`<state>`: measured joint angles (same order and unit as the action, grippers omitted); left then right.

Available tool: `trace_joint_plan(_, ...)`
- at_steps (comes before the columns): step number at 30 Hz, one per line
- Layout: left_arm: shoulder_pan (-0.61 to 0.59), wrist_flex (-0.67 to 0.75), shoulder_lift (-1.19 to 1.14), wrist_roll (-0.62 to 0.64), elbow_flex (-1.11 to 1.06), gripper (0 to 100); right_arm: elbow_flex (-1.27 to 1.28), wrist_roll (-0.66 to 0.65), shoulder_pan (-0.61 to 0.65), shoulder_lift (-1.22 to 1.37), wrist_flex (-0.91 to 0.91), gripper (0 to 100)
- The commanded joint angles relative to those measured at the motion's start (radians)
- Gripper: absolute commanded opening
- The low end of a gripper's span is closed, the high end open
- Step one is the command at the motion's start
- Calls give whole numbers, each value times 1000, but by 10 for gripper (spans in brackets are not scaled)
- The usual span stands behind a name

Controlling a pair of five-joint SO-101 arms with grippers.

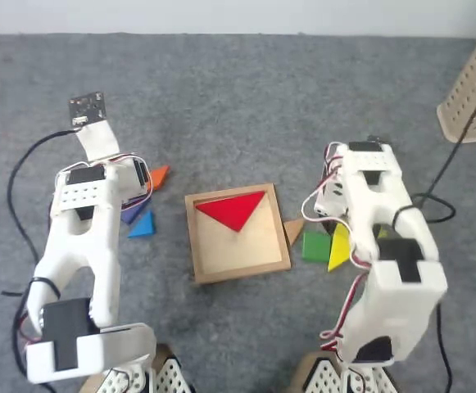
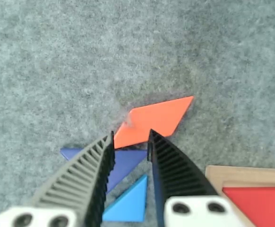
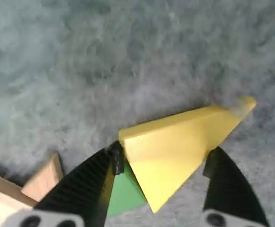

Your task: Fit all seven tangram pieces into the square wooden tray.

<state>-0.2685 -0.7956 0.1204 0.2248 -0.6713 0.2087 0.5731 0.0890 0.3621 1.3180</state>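
The square wooden tray lies at the centre with a red triangle in its far part. My right gripper is closing on a yellow triangle just right of the tray beside a green square and a plain wooden triangle. My left gripper is open left of the tray. Its tips straddle the near corner of an orange parallelogram, above a dark blue triangle and a light blue triangle. The tray corner and the red triangle lie beside them.
Everything rests on grey carpet. A perforated wooden basket stands at the far right edge. Black cables trail left of the left arm and right of the right arm. Open carpet stretches beyond the tray.
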Motion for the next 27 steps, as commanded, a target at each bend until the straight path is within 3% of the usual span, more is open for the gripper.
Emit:
trace_joint_plan(1,2,21,55,5,33,112,-132,23,8,47,50,228)
trace_joint_plan(4,3,21,55,5,33,112,-180,43,-12,99,48,228)
trace_joint_plan(6,2,21,57,5,33,112,-212,-61,-30,120,50,225)
trace_joint_plan(14,5,21,57,5,33,112,-322,-864,-90,139,113,224)
trace_joint_plan(17,5,21,57,5,31,112,-384,-1059,-90,137,196,224)
trace_joint_plan(21,5,21,57,5,31,112,-448,-1123,-91,128,236,224)
trace_joint_plan(27,3,21,57,5,31,112,-473,-950,-76,101,211,225)
